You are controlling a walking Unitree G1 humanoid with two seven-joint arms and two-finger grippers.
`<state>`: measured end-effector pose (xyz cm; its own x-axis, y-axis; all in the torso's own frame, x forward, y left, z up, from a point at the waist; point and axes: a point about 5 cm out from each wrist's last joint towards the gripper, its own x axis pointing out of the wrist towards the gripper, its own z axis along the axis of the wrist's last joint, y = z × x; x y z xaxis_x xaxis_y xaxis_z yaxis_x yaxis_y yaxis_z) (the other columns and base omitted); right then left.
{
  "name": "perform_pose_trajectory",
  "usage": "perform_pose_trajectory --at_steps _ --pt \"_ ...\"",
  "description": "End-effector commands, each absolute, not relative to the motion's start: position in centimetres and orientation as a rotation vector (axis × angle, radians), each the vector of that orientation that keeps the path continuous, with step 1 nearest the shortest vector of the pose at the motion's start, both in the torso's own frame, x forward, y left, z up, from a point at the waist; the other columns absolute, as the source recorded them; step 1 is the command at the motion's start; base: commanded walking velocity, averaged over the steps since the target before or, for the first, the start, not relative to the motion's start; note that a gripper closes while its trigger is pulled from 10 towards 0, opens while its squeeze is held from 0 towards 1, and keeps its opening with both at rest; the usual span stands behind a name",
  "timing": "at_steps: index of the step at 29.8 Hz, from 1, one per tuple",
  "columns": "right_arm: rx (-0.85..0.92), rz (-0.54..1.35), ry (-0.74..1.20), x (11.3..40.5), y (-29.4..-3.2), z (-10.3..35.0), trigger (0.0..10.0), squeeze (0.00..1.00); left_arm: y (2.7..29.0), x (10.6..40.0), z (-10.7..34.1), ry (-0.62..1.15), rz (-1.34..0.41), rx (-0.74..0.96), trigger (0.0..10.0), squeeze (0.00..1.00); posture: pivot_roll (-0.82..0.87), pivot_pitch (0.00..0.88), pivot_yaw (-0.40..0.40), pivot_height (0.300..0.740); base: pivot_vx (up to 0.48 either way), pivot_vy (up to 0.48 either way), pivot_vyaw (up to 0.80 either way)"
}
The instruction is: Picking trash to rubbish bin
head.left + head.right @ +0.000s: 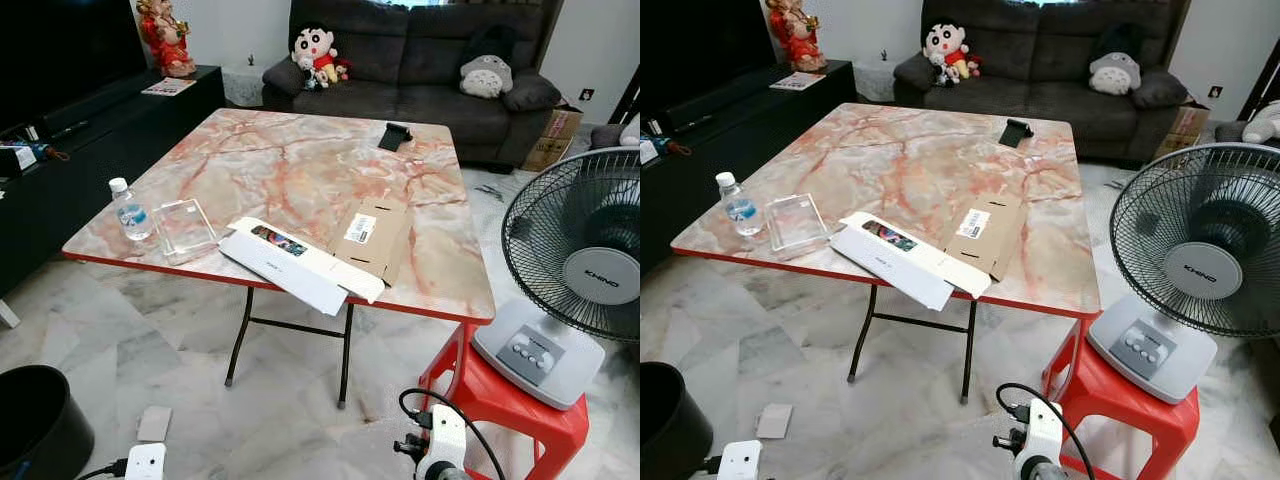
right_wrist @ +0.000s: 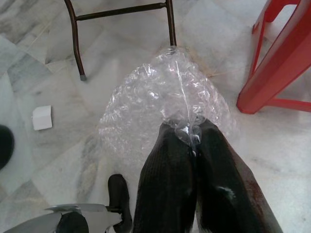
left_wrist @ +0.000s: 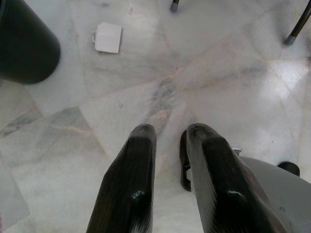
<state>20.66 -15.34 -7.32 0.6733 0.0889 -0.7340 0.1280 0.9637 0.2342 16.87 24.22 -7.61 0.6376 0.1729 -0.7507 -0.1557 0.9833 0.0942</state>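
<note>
My right gripper [image 2: 189,133] hangs low over the marble floor, shut on a crumpled sheet of clear bubble wrap [image 2: 165,97] that dangles from its fingertips near the table legs. My left gripper [image 3: 170,133] also hangs low, its fingers a narrow gap apart with nothing between them. The black rubbish bin [image 1: 35,420] stands on the floor at my lower left, close to the left gripper. A small white scrap [image 1: 154,423] lies on the floor beside the bin. On the marble-patterned table [image 1: 300,160] lie a water bottle [image 1: 129,212], a clear plastic tray [image 1: 184,228], a long white box [image 1: 300,262] and flat cardboard [image 1: 372,238].
A fan [image 1: 580,270] sits on a red plastic stool [image 1: 500,400] at my right, close to the right arm. A dark TV console [image 1: 60,150] runs along the left. A grey sofa [image 1: 420,60] stands behind the table. A black object [image 1: 396,136] rests on the table's far side.
</note>
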Motion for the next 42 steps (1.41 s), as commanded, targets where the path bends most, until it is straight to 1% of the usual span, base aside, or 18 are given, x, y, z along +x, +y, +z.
perform_pose_trajectory --at_steps 1,12,24,30,42 --pt "0.273 -0.018 0.844 20.82 -15.10 -7.28 10.0 0.00 24.24 16.80 -7.69 0.875 0.179 0.034 10.0 0.00 0.05 0.000 -0.020 0.740 0.000 0.000 0.00" --pt "0.243 -0.014 0.848 20.95 -15.28 -7.22 10.0 0.00 24.28 16.57 -7.79 0.884 0.188 0.027 10.0 0.00 0.06 0.000 -0.025 0.740 0.000 0.000 0.00" --pt "0.224 -0.004 0.868 20.48 -15.21 -7.50 10.0 0.00 24.38 16.53 -7.78 0.882 0.190 0.022 10.0 0.00 0.06 0.000 -0.025 0.740 -0.277 0.000 0.00" --pt "0.250 -0.021 0.862 20.60 -15.30 -7.43 10.0 0.00 24.62 16.59 -7.69 0.880 0.199 0.021 10.0 0.00 0.06 0.000 -0.021 0.740 -0.324 0.000 0.00" --pt "0.237 -0.020 0.864 20.55 -15.31 -7.46 10.0 0.00 24.68 16.39 -7.76 0.883 0.209 0.017 10.0 0.00 0.06 0.000 -0.021 0.740 -0.322 0.000 0.00"
